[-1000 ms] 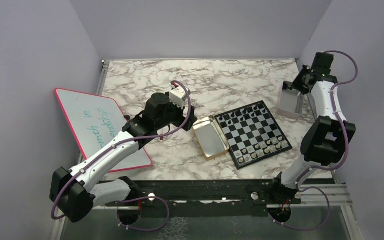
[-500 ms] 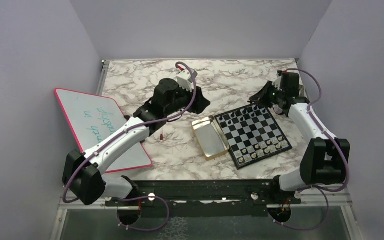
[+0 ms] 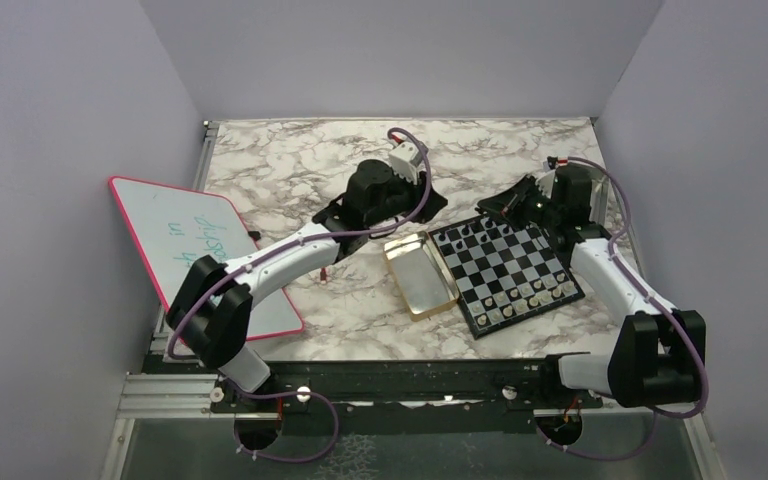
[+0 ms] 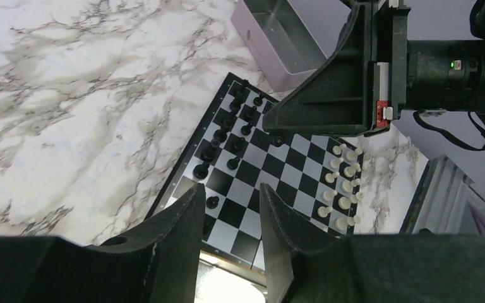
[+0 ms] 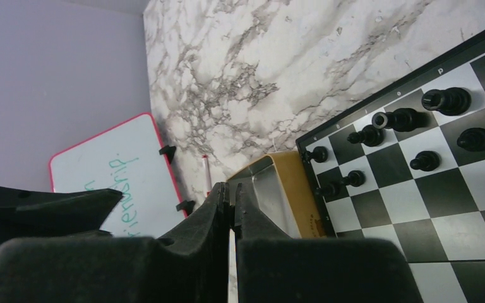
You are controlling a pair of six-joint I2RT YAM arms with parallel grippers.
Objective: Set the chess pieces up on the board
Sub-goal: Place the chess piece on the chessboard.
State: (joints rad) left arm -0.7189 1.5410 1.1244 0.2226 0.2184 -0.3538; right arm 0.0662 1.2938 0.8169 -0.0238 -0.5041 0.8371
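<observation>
The board (image 3: 508,262) lies right of centre, with black chess pieces (image 3: 480,230) along its far-left side and pale ones (image 3: 535,293) along its near side. In the left wrist view the black pieces (image 4: 227,129) and pale pieces (image 4: 344,189) stand in rows on the board (image 4: 271,173). My left gripper (image 4: 230,199) hovers open above the board's corner with nothing between its fingers. My right gripper (image 5: 232,189) is shut above the board's black-piece side (image 5: 404,118). No piece sits at its tips; nothing is held.
An open gold tin (image 3: 420,275) lies against the board's left edge. A pink-rimmed whiteboard (image 3: 200,250) lies at the left, and a small red object (image 3: 325,270) lies beside it. A silver metal box (image 4: 284,44) stands beyond the board's far corner.
My left arm swung right from the whiteboard side to the board while its jaws narrowed. My right arm came across from the back-right box to the board's far edge, staying shut.
</observation>
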